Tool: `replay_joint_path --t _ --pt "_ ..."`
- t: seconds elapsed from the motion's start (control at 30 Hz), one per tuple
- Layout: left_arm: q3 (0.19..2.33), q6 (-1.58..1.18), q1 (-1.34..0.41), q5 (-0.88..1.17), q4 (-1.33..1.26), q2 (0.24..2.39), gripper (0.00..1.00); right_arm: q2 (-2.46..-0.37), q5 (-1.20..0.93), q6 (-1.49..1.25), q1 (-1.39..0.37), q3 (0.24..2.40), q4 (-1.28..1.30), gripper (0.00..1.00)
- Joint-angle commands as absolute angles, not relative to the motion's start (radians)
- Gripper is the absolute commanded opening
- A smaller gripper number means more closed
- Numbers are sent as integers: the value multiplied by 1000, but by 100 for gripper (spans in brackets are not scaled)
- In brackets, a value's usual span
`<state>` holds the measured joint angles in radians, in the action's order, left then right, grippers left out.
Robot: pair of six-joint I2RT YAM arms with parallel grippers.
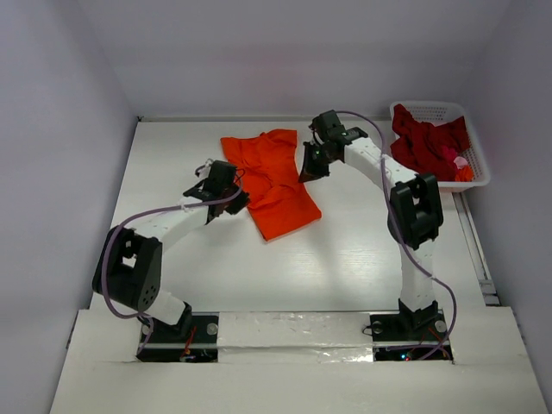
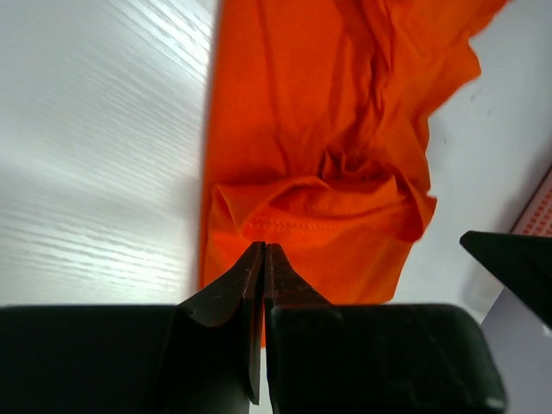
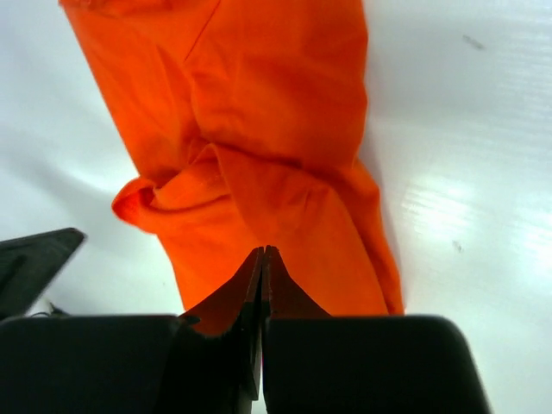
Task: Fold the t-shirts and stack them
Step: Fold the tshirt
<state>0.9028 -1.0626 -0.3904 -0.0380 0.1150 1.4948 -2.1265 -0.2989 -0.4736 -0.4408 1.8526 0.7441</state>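
On the white tabletop [image 1: 345, 259], centre: bright orange cloth t-shirt [image 1: 276, 181] rumpled, not yet folded | left hand [image 2: 263, 250] and right hand [image 3: 261, 252] each shut above opposite shirt edges | dark red cloth t-shirt [image 1: 427, 138] heaped in white lattice basket [image 1: 479, 177] | stack unstarted.

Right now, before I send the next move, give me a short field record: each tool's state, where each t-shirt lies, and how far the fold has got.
left tool: shut, tips above the left edge of the orange t-shirt; no cloth pinched
right tool: shut, tips above the same shirt's right edge; no cloth pinched
orange t-shirt: on the table, rumpled and bunched in the middle, not neatly folded
dark red t-shirt: heaped in the white basket at the far right
stack: not begun
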Motion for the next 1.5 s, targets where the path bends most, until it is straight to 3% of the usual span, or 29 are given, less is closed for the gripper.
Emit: replay_joint_path --t 0.0,0.13,0.2,0.23,0.27,0.4,0.5,1.17,1.47 --pt "914 -1060 -448 -49 141 1476 0 -2037 -313 -477 -475 1807 696 0" --pt "904 -1081 -497 -54 121 1514 2 -2056 -319 -472 -495 1781 700 4" --pt "896 -1092 -497 -57 104 1532 15 -2054 -316 -472 -495 1764 683 16" --pt "894 -1095 -497 -58 100 1537 24 -2057 -316 -472 -495 1756 680 16" --pt "893 -1098 -497 -58 95 1543 26 -2062 -319 -472 -495 1755 678 16" --pt "919 -1091 -506 -51 87 1597 16 -2072 -331 -479 -495 1740 673 7" --pt "942 -1086 -506 -49 89 1632 13 -2065 -331 -480 -505 1727 667 7" --pt "1058 -1088 -515 -28 55 1761 12 -2083 -333 -488 -532 1658 637 1" --pt "1135 -1051 -407 -25 61 1807 12 -2060 -327 -483 -541 1638 634 1"
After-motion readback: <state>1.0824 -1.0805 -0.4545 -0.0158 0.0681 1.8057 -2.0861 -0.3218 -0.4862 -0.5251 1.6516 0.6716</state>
